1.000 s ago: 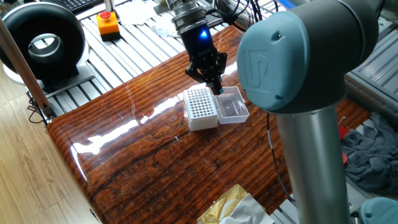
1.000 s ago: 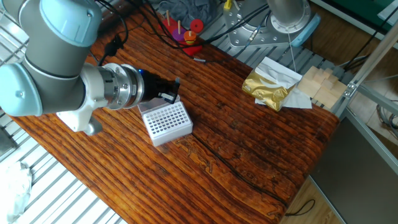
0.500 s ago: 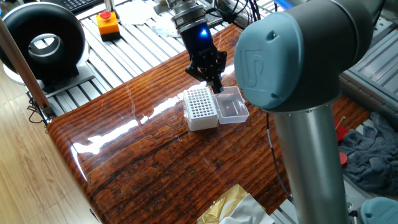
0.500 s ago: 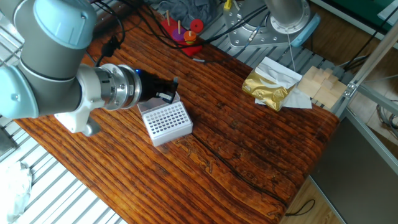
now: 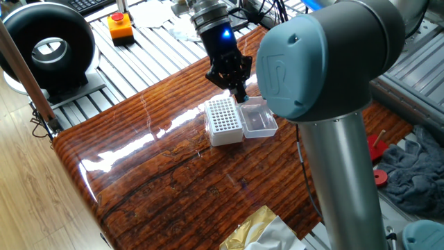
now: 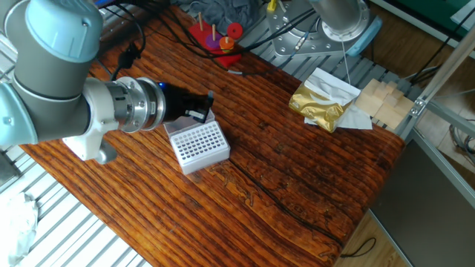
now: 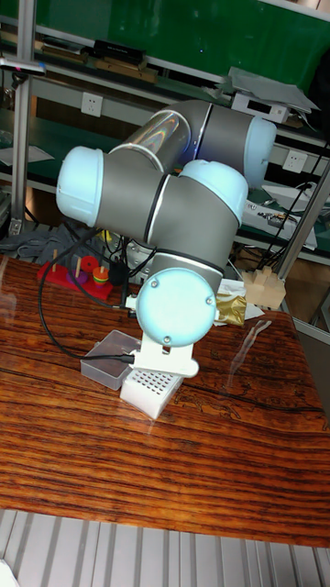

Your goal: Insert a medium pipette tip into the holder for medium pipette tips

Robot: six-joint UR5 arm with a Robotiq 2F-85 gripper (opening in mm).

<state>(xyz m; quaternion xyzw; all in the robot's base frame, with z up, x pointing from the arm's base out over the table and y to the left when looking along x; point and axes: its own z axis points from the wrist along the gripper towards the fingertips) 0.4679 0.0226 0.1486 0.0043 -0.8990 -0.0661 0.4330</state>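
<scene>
The holder for medium pipette tips (image 5: 223, 119) is a small white box with a grid of holes; its clear lid (image 5: 259, 118) lies open beside it. It also shows in the other fixed view (image 6: 199, 146) and the tall view (image 7: 151, 386). My gripper (image 5: 240, 92) hangs just above the holder's far edge, by the lid hinge, its black fingers pressed together. From the other side the gripper (image 6: 204, 111) sits at the box's back edge. The medium pipette tip is too small to make out between the fingers. In the tall view the arm hides the gripper.
A red stand with coloured pieces (image 6: 223, 37) is at the table's far end. Gold foil and paper (image 6: 323, 100) lie near the right edge, with wooden blocks (image 6: 382, 100) beyond. An orange button box (image 5: 120, 26) and a black ring fan (image 5: 48, 48) sit off the table.
The gripper has stayed in place. The arm's elbow has swung a little. The holder has not moved.
</scene>
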